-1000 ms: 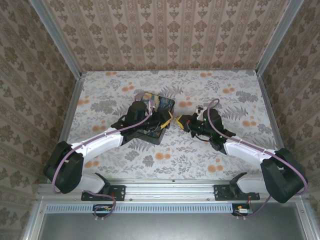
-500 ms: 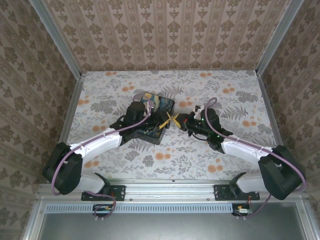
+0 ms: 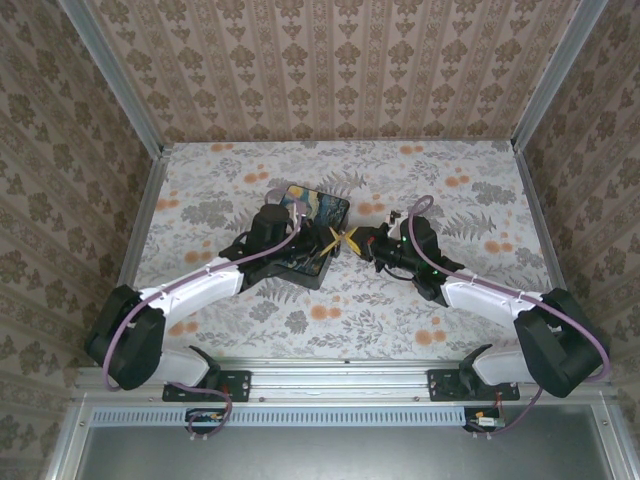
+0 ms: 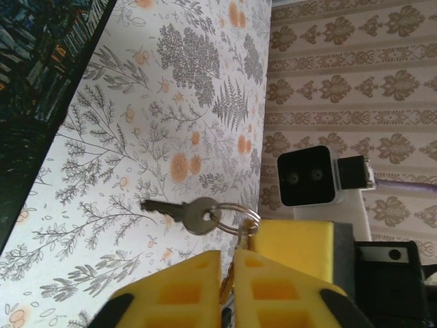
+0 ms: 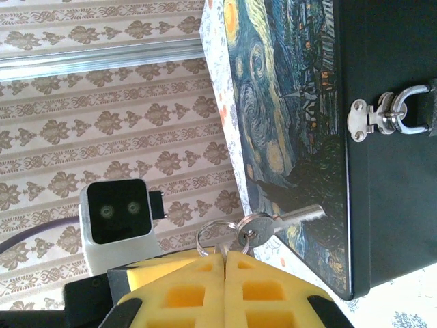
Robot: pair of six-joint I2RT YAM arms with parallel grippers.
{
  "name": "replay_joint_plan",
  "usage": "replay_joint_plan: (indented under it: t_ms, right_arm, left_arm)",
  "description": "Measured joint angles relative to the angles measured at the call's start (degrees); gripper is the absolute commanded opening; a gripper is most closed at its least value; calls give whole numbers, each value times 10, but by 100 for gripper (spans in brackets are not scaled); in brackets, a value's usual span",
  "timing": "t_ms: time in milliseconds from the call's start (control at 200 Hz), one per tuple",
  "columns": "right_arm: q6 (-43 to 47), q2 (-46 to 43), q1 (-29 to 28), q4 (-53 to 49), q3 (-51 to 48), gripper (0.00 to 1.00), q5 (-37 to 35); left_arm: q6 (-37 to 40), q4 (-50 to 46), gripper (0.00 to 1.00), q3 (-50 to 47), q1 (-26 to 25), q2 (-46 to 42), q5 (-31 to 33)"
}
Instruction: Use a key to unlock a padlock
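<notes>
The right end effector (image 5: 224,258) is clenched on the split ring (image 5: 215,237) of the key (image 5: 281,219), whose blade juts sideways just above the fingertips, across the painted box (image 5: 287,102). The padlock (image 5: 429,113), cut by the frame edge, has its shackle through the box's silver hasp (image 5: 371,118), well apart from the key. The left end effector (image 4: 227,260) is drawn to a thin slit right beside the ring; whether it pinches the ring cannot be told. From above, both yellow tips meet at the box's edge. The left wrist view sets the key against the floral bench (image 4: 171,82), the right wrist camera (image 4: 307,178) behind
</notes>
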State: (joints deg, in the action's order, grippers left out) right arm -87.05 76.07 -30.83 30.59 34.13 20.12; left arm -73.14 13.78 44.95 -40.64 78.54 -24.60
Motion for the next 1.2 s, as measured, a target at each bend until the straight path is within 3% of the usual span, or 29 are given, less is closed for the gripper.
replay_joint_plan:
  t_ms: [150, 355, 475, 615, 745, 925, 1200]
  right_arm:
    - [0, 1, 0, 0, 0, 0, -1]
    - [19, -11, 1, -20, 0, 30, 0]
    - [54, -56, 20, -77, 0, 39, 0]
    - [130, -111, 51, -170, 18, 41, 0]
    - [219, -108, 57, -222, 57, 42, 30]
    - [348, -76, 62, -226, 71, 35, 131]
    - [455, -73, 81, -198, 66, 34, 241]
  left_arm:
    - [3, 9, 0, -1, 5, -3, -6]
    - [28, 13, 0, -5, 17, -3, -30]
    - [73, -9, 0, -3, 27, -3, -52]
    - [151, -80, 0, 26, 24, 5, -83]
    - [230, -150, 0, 77, 8, 19, -108]
    - [292, -174, 0, 100, 7, 20, -158]
    - [318, -176, 0, 100, 17, 20, -219]
